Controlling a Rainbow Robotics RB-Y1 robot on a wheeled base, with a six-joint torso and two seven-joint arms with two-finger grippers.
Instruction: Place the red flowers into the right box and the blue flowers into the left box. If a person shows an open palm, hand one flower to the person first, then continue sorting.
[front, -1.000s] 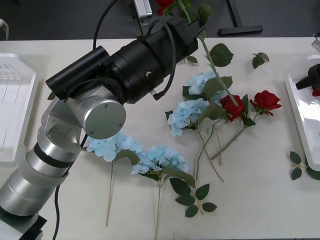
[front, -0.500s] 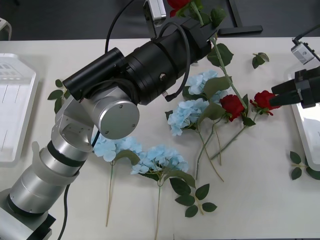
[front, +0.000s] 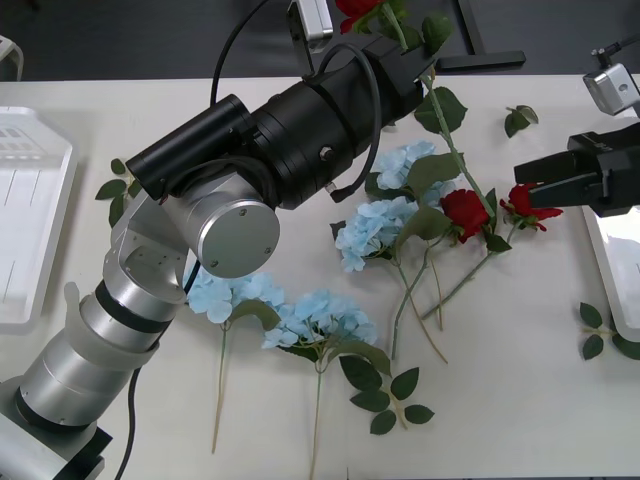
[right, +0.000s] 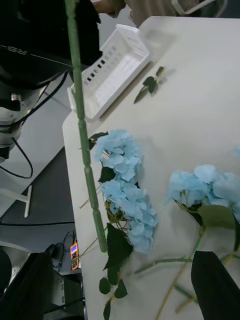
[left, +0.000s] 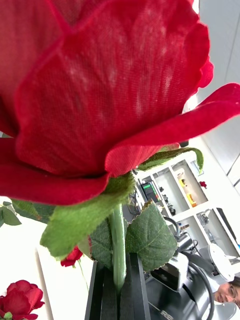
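The left gripper (front: 392, 52), black-fingered, is clamped on the thin green stem of a deep-red artificial rose (left: 95, 85), held raised above the far edge of the white table (front: 520, 400). The right gripper (front: 530, 180), jaws parted, hovers beside two red roses (front: 532, 203) lying flat near pale blue hydrangea clusters (front: 375, 228). The shallow white slotted left tray (front: 30, 215) sits at the left edge.
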